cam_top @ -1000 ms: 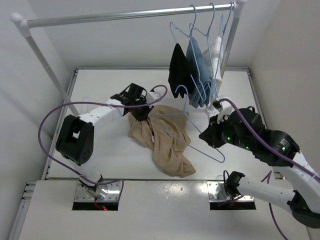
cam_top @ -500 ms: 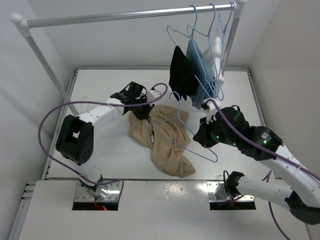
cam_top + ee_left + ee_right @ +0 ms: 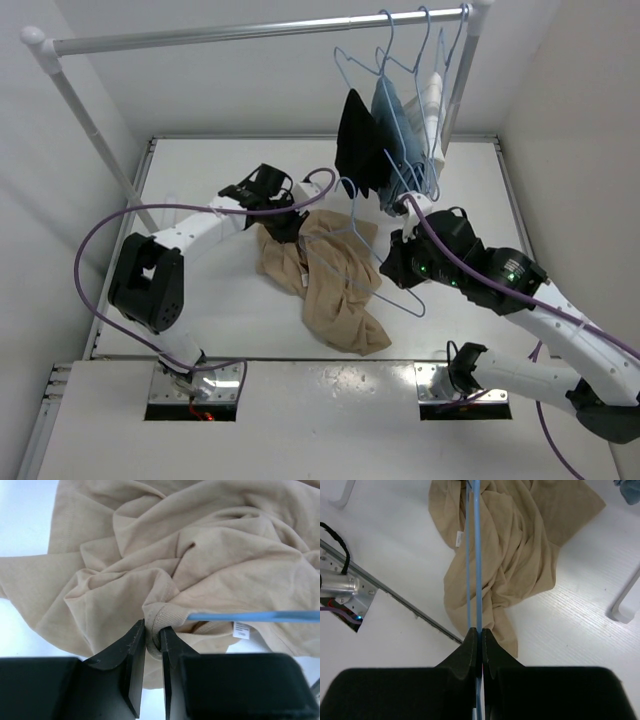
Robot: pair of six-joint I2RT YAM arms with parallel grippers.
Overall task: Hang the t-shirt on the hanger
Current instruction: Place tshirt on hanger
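The tan t-shirt (image 3: 335,285) lies crumpled on the white table. My left gripper (image 3: 285,228) sits at its far left edge, shut on the ribbed collar (image 3: 161,614), next to the small white label (image 3: 241,629). My right gripper (image 3: 396,262) is shut on the light-blue wire hanger (image 3: 357,222) and holds it above the right side of the shirt. In the left wrist view the hanger (image 3: 250,615) is a blue wire reaching the collar opening beside my left gripper (image 3: 152,632). From the right wrist, the hanger (image 3: 478,555) runs straight out from my right gripper (image 3: 479,632) over the t-shirt (image 3: 520,555).
A white clothes rail (image 3: 250,30) spans the back, with its left post (image 3: 90,130) slanting down to the table. A black garment (image 3: 355,140), a blue garment (image 3: 395,130) and a white one (image 3: 432,100) hang from it on wire hangers, close behind my right arm. A rack foot (image 3: 625,600) stands right of the shirt.
My right arm has moved the hanger slightly left and down, and it is still over the shirt. The left arm has kept its hold on the collar without moving.
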